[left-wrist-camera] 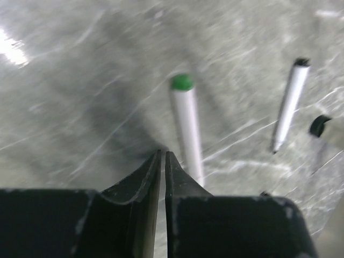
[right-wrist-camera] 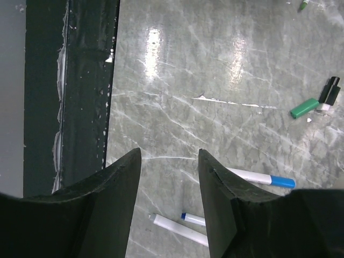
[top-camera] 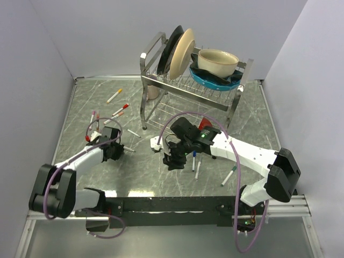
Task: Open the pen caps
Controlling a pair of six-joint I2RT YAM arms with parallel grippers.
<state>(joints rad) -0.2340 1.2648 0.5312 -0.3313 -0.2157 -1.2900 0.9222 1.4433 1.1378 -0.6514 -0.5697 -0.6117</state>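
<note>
In the left wrist view my left gripper (left-wrist-camera: 162, 153) is shut with only a hairline gap and nothing between the jaws. A white pen with a green end (left-wrist-camera: 183, 82) lies just right of its fingers. A second white pen with a black end (left-wrist-camera: 290, 105) and a loose black cap (left-wrist-camera: 320, 124) lie further right. My right gripper (right-wrist-camera: 169, 156) hangs open and empty above the table. Beneath it lie blue-tipped pens (right-wrist-camera: 263, 178) and a bare white pen (right-wrist-camera: 177, 228). A loose green cap (right-wrist-camera: 304, 108) and another black cap (right-wrist-camera: 329, 90) lie off to its right.
A metal dish rack (top-camera: 191, 88) with plates and bowls stands at the back centre. Capped pens, a yellow-capped one (top-camera: 114, 95) and a red-capped one (top-camera: 120, 109), lie at the back left. A green-tipped pen (top-camera: 228, 176) lies front right. The black base rail (top-camera: 177, 204) runs along the near edge.
</note>
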